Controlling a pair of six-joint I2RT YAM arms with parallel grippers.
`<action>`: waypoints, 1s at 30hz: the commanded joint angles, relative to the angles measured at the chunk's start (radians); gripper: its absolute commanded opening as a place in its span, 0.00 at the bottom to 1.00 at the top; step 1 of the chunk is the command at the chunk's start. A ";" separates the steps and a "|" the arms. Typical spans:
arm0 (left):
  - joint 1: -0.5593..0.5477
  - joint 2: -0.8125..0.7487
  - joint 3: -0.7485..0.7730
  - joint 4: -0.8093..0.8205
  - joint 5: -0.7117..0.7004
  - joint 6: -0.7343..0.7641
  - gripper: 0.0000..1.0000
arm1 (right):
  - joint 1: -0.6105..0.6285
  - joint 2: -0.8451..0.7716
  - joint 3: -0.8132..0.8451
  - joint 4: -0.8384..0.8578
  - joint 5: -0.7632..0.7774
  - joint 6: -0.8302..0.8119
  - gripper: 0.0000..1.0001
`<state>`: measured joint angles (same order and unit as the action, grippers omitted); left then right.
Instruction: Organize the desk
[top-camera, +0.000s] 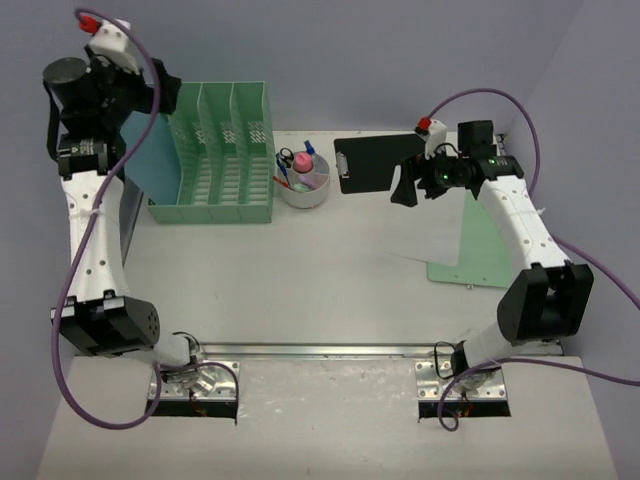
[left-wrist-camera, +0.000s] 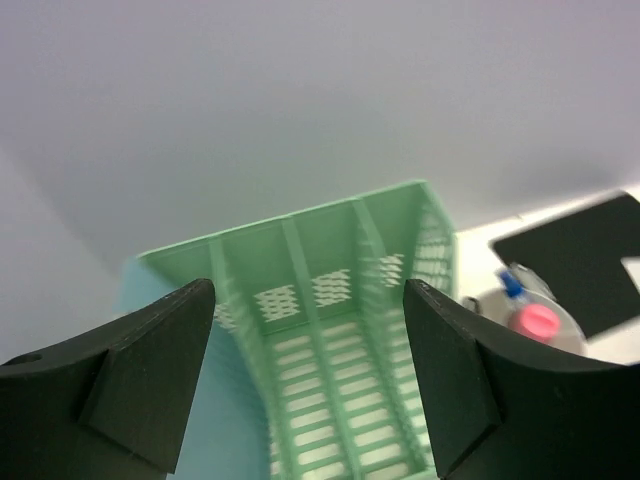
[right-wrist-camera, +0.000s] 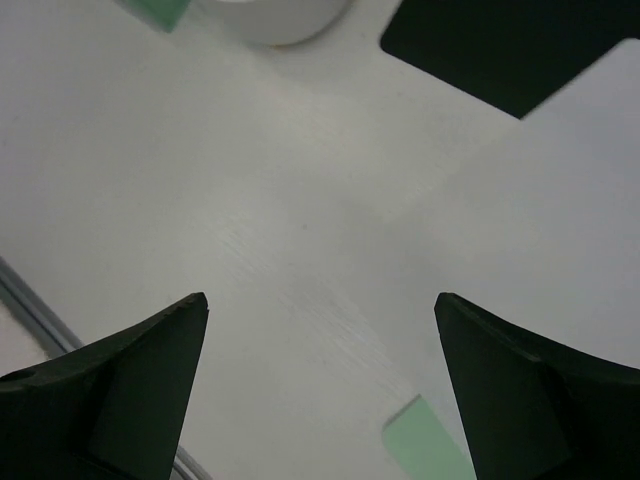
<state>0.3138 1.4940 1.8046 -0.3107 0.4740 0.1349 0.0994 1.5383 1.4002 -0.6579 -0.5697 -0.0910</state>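
Observation:
The desk (top-camera: 300, 280) is a white tabletop with a metal rail (top-camera: 320, 350) along its front edge. My left gripper (top-camera: 160, 95) is raised at the far left, open and empty, above the mint-green file rack (top-camera: 215, 160); in its wrist view the left gripper (left-wrist-camera: 308, 290) looks down into the rack's slots (left-wrist-camera: 330, 350). A blue sheet (top-camera: 150, 160) leans against the rack's left side. My right gripper (top-camera: 405, 187) is open and empty, hovering over the desk near a black clipboard (top-camera: 375, 163) and a white paper (top-camera: 435, 235). In the right wrist view the gripper (right-wrist-camera: 320, 300) is above bare tabletop.
A white cup (top-camera: 304, 180) with pens, scissors and a pink item stands between rack and clipboard. A green folder (top-camera: 485, 250) lies at the right under the white paper; its corner (right-wrist-camera: 425, 440) shows in the right wrist view. Lavender walls enclose the desk.

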 joint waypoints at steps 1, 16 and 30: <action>-0.110 -0.098 -0.091 0.007 -0.064 0.190 0.74 | -0.073 0.045 0.022 -0.045 0.129 -0.064 0.95; -0.231 -0.189 -0.323 -0.004 0.095 0.137 0.74 | -0.234 0.612 0.483 0.130 0.058 -0.254 0.96; -0.231 -0.193 -0.360 -0.034 0.104 0.086 0.74 | -0.236 0.842 0.549 0.434 0.045 -0.357 0.99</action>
<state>0.0860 1.3273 1.4471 -0.3569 0.5621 0.2386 -0.1387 2.3676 1.9022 -0.3191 -0.5087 -0.4046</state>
